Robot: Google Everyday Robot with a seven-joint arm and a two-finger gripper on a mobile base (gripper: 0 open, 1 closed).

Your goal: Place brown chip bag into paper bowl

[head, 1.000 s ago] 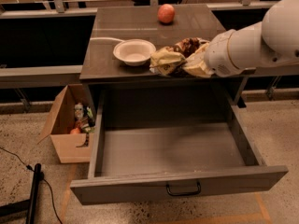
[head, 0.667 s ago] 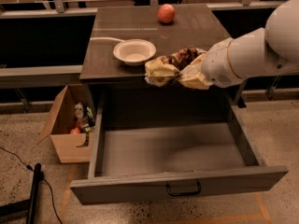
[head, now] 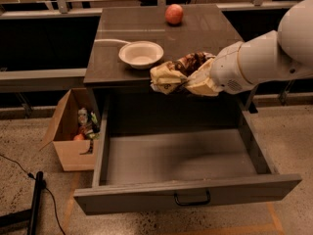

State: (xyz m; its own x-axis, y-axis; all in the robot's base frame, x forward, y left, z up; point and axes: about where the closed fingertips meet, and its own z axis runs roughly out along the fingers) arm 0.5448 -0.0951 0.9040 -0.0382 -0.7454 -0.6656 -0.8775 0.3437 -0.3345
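Observation:
The brown chip bag (head: 168,77), crumpled, dark brown with pale yellow patches, hangs in the air at the table's front edge, above the back of the open drawer. My gripper (head: 195,77) is shut on the bag's right side and mostly hidden by it; the white arm reaches in from the right. The paper bowl (head: 141,54), off-white and empty, stands on the dark table top just left of and behind the bag, apart from it.
A round red-orange fruit (head: 174,13) sits at the back of the table (head: 210,33). The grey drawer (head: 176,155) below is pulled wide open. A cardboard box (head: 71,131) with items stands on the floor at the left.
The arm has carried the chip bag a little to the left and lower in the view, toward the table's front edge. The bowl and fruit have not moved.

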